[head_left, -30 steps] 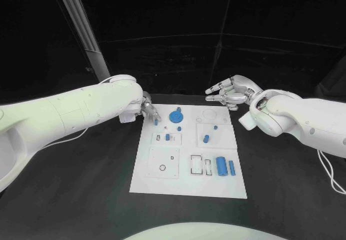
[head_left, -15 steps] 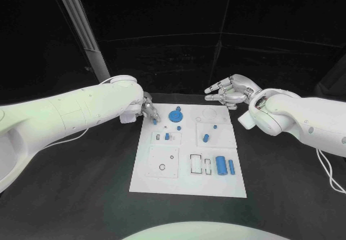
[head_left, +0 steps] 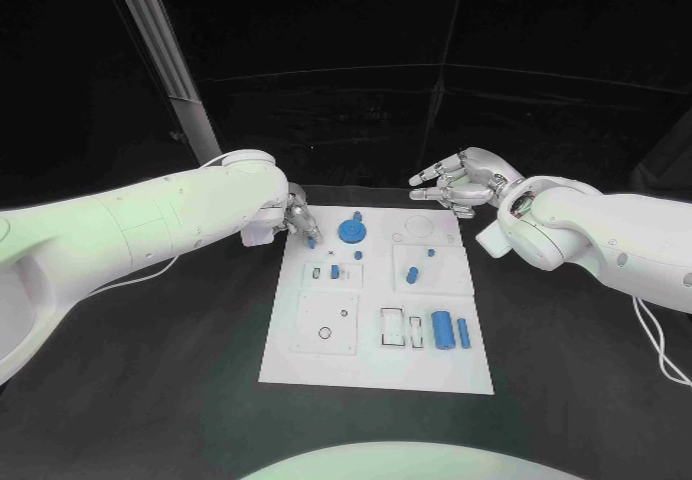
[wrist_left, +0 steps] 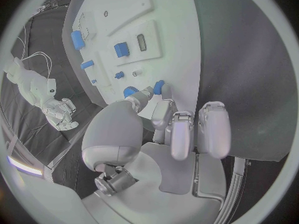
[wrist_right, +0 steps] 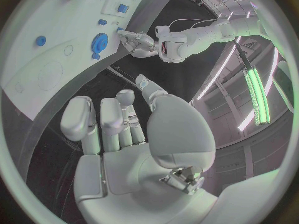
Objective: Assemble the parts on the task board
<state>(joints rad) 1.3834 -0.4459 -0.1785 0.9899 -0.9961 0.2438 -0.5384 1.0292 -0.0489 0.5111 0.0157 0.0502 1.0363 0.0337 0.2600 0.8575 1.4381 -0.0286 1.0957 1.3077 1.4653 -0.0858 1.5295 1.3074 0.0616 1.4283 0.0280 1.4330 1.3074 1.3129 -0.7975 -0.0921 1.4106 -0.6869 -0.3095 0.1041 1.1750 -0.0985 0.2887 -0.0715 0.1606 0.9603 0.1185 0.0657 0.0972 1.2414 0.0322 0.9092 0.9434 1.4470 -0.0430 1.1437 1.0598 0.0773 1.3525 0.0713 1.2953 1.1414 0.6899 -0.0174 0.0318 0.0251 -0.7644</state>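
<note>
1. Head view: the task board is a flat white rectangular plate lying in the middle of the black table. It carries several raised white square panels with shallow recesses. At the far end stands a round blue gear. In the right middle panel lies a short blue peg, slightly tilted. In the near right panel two blue cylinders lie side by side, just beside two rectangular empty slots. A small blue block sits in the left middle panel.

2. Head view, the hands: the left hand is at the far left corner of the board, and its fingertips pinch a small blue part touching the board. The right hand hovers beyond the far right corner, fingers apart and holding nothing.

3. Left wrist view: the silver left hand has smooth metal fingers with pale pads. The thumb and one finger are closed on the small blue part, which has a rounded shape, at the edge of the task board. The other fingers are curled beside it, above the table.

4. Right wrist view: the right hand is spread, with nothing between the fingers. Beyond it is the task board with the toothed blue gear, and the left hand at the board's edge.
</note>
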